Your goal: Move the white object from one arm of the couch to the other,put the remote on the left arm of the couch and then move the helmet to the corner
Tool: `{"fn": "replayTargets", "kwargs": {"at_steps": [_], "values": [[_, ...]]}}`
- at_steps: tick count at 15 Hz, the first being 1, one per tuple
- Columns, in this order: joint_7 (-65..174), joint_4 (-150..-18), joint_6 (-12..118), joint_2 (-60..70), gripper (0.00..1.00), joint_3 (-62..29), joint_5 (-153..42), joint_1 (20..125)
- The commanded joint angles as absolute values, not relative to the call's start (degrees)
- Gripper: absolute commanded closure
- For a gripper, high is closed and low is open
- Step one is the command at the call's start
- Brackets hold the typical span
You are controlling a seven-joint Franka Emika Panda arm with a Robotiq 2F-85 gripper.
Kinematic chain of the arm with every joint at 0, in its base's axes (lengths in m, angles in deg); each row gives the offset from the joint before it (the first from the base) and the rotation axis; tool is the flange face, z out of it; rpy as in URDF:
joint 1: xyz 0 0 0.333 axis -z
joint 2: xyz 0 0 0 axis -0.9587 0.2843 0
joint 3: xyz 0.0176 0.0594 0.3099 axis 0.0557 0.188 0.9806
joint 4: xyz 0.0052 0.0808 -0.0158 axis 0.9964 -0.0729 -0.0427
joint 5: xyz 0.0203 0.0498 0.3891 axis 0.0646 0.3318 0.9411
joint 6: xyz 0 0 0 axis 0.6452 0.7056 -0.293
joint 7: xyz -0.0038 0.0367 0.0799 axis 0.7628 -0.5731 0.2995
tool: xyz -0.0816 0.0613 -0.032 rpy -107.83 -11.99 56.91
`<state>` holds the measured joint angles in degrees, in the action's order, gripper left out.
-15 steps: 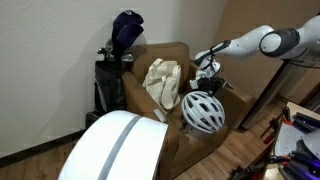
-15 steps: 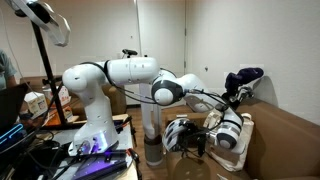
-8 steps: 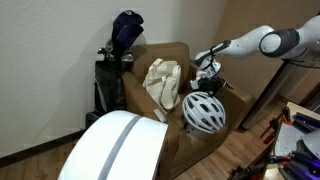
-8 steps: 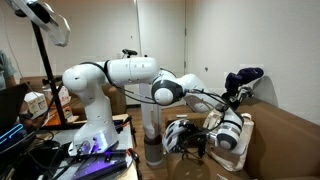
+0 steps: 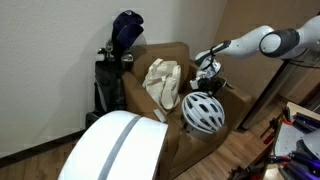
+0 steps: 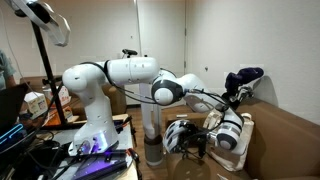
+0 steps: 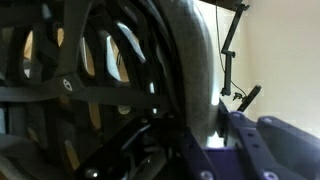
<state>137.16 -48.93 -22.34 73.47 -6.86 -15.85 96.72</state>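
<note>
Honestly, the helmet sits at the front of the couch arm, with the gripper near its back rim (the jaws are clamped on it). It looks light, stiff and slick, so I'd hook a vent rib.

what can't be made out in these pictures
- remote: not findable in any view.
- couch front: hidden by the glossy white shell in an exterior view.
</note>
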Motion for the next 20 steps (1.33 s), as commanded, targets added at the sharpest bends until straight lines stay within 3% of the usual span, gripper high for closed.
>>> {"fn": "replayTargets", "kwargs": {"at_steps": [1,20], "values": [[134.0,-51.2,-21.2,72.8,0.90,-6.9,-13.3,97.4],[125.0,-52.6,-23.6,72.7,0.90,-9.3,-12.8,96.7]]}}
